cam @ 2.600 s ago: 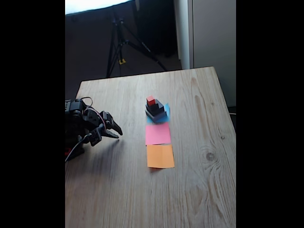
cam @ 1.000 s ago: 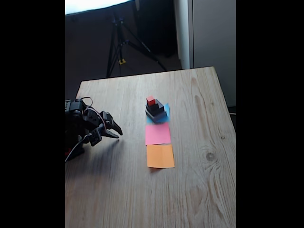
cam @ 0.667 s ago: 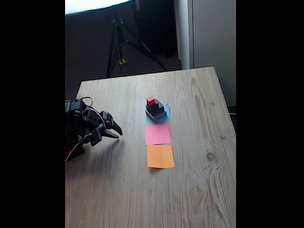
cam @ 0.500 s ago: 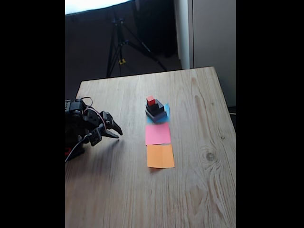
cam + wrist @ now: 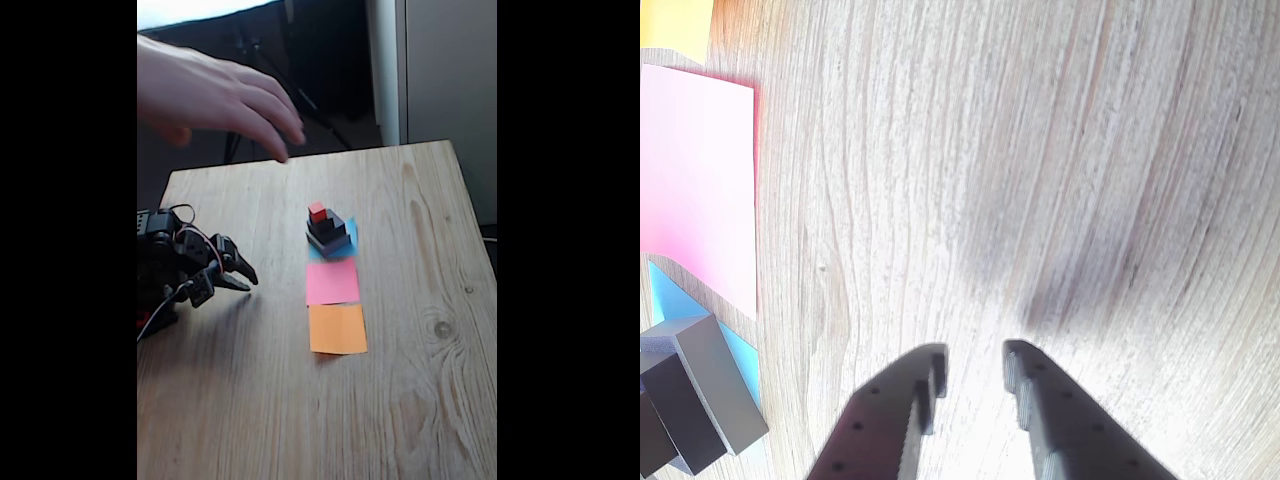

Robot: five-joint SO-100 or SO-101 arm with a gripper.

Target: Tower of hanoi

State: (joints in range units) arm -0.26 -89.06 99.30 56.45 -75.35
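The tower of hanoi (image 5: 327,231) stands stacked on a blue paper square (image 5: 347,244) mid-table in the fixed view: a red cube (image 5: 317,211) on top of darker blocks and a wide grey base. In the wrist view the grey base block (image 5: 718,385) and a black block (image 5: 670,412) above it sit at the lower left. My gripper (image 5: 245,277) rests low at the table's left side, well apart from the tower. Its fingers (image 5: 975,358) are slightly apart above bare wood with nothing between them.
A person's hand (image 5: 215,95) reaches in over the table's far left corner. A pink paper (image 5: 332,282) and an orange paper (image 5: 337,328) lie in a row nearer than the blue one. A tripod (image 5: 250,75) stands behind the table.
A person's hand has come into view at the top left, above the table's far edge. The arm and the tower have not moved.
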